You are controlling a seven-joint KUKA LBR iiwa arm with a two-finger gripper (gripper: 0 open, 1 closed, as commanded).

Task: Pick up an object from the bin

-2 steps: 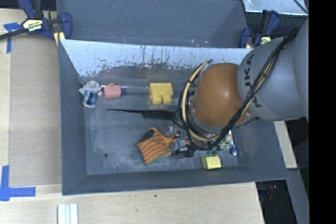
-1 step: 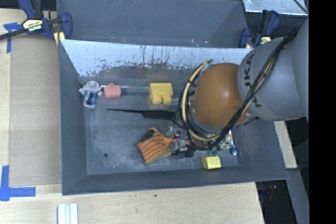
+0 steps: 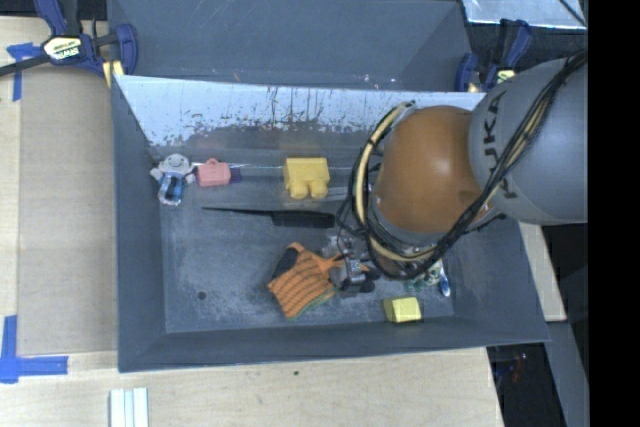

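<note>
My gripper (image 3: 350, 267) is low in the bin's front middle, under the arm's wrist, right against the right end of an orange ribbed thing (image 3: 300, 283) that lies on the floor. That thing is crumpled, with dark stripes across it. I cannot tell whether it is held. A small yellow cube (image 3: 404, 310) lies just to the right and in front of the gripper. A long thin black strip (image 3: 270, 213) lies flat a little behind the orange thing.
Along the back of the floor lie a yellow block (image 3: 306, 177), a pink piece (image 3: 213, 174) and a small blue and white thing (image 3: 172, 180). A small green and blue bit (image 3: 437, 283) peeks out under the wrist. The arm covers the bin's right part.
</note>
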